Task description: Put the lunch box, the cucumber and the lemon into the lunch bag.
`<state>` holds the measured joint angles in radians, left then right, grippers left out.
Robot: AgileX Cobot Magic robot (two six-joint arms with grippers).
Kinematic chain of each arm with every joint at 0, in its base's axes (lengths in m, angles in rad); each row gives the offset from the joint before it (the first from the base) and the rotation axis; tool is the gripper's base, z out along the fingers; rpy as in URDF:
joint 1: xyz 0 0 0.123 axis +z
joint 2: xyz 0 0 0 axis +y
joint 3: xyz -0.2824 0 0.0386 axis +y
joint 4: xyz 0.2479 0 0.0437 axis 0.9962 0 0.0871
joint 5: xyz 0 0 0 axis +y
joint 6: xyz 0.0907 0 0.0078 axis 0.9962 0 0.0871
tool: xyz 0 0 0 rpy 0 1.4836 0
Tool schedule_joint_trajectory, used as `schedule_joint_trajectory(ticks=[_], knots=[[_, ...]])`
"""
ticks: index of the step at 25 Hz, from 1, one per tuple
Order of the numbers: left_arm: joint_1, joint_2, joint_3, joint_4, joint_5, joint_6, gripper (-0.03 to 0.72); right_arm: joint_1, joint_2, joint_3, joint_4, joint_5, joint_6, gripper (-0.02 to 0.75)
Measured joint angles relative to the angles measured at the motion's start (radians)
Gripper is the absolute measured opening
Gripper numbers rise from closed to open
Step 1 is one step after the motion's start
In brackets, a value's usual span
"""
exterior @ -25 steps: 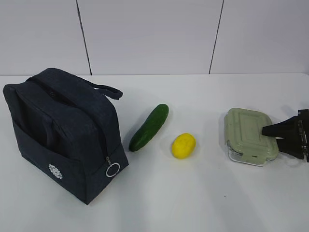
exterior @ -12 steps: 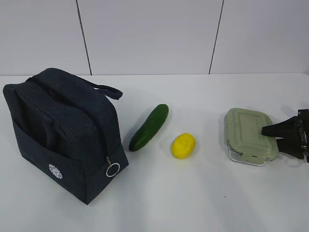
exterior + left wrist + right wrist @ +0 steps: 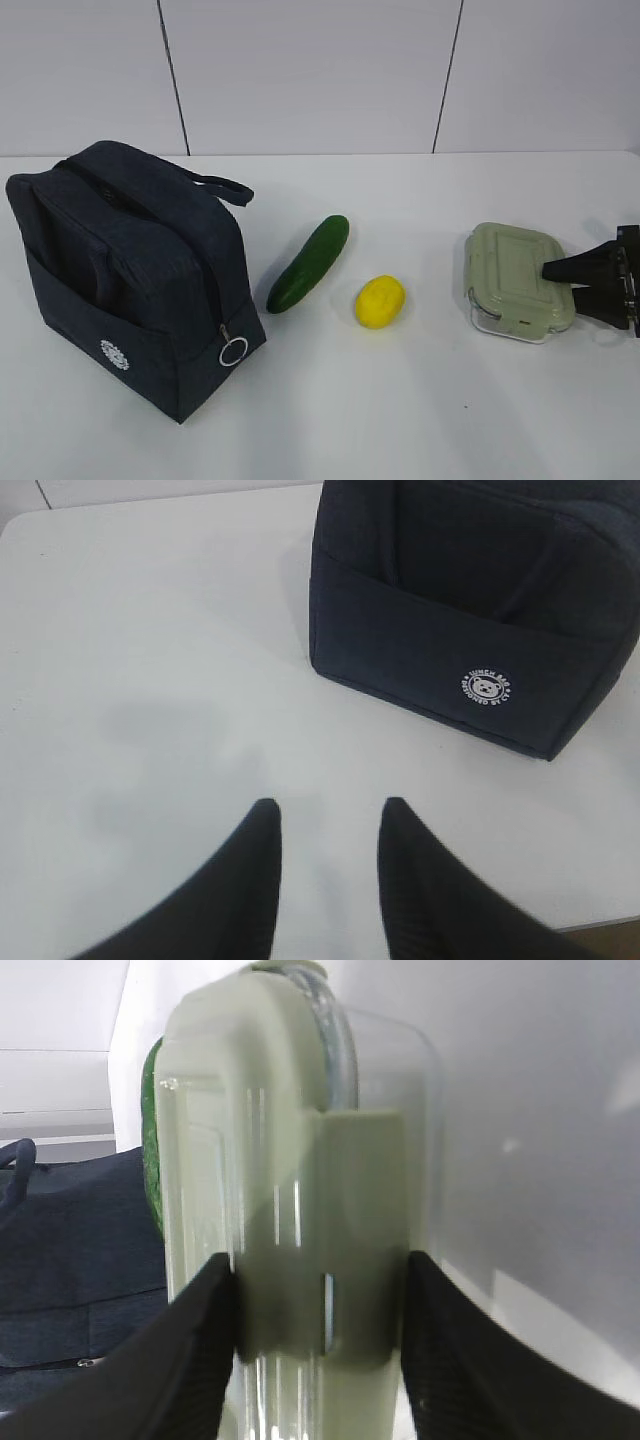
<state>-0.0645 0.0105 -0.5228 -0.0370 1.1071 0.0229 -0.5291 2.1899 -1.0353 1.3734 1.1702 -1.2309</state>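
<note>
The lunch box (image 3: 512, 280), clear glass with a sage-green lid, sits on the table at the right. My right gripper (image 3: 562, 285) comes in from the right edge and is shut on its right end, one finger on the lid and one under the base. In the right wrist view both fingers press the lunch box (image 3: 290, 1110) at the lid clip, the right gripper (image 3: 318, 1260) astride it. The cucumber (image 3: 309, 262) and the lemon (image 3: 380, 301) lie in the middle. The navy lunch bag (image 3: 130, 270) stands at the left. My left gripper (image 3: 330, 805) hangs open over bare table near the lunch bag (image 3: 470, 600).
The bag's zipper ring pull (image 3: 233, 351) hangs at its front corner and a strap handle (image 3: 222, 187) loops off the top. White table (image 3: 400, 420) spreads in front of the items. A panelled wall rises behind.
The right fingers have closed in very slightly on the lunch box. Nothing else has visibly moved.
</note>
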Motion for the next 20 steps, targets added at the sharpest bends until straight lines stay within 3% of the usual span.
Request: schedule_joint_trajectory(ticks=[20], knots=[[0.000,0.000,0.000,0.000,0.000,0.000,0.241,0.000,0.000,0.000,-0.002,0.000,0.016,0.368]])
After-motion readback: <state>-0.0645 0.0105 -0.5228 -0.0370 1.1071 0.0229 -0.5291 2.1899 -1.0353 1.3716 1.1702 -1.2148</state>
